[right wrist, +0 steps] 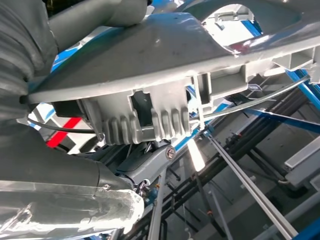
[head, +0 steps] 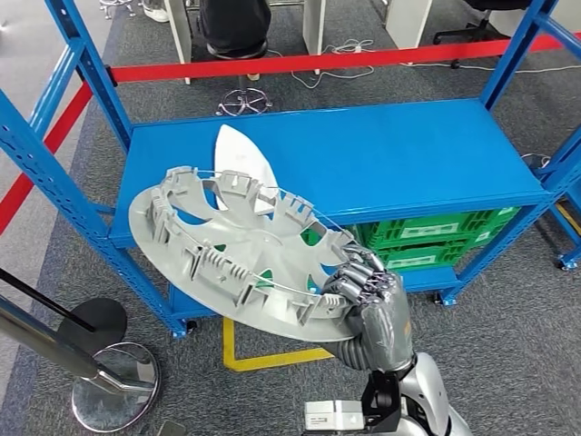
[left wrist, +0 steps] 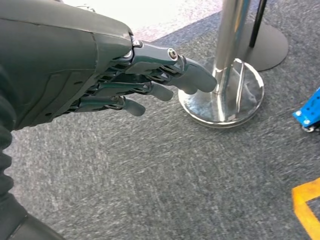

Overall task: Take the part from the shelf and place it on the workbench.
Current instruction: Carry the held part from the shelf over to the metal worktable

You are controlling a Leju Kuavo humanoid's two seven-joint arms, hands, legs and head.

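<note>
From the head view, the part (head: 240, 259) is a round grey plastic wheel cover, ribbed and clipped on its upturned inner face, with leaf-shaped cut-outs and a thin wire ring around it. It is tilted in the air in front of the glossy blue metal shelf (head: 384, 154), its rim at about four o'clock gripped by the right hand (head: 367, 295). Green slotted crates (head: 438, 238) sit on the lower level, partly hidden.

At the left wrist, the left hand (left wrist: 151, 82) hangs over speckled grey carpet (left wrist: 158, 175), fingers loosely extended and apart, holding nothing, near a polished chrome post base (left wrist: 222, 97).

At the right wrist, the part's moulded ribs (right wrist: 151, 120) crowd the frame; the fingers are mostly hidden.
</note>
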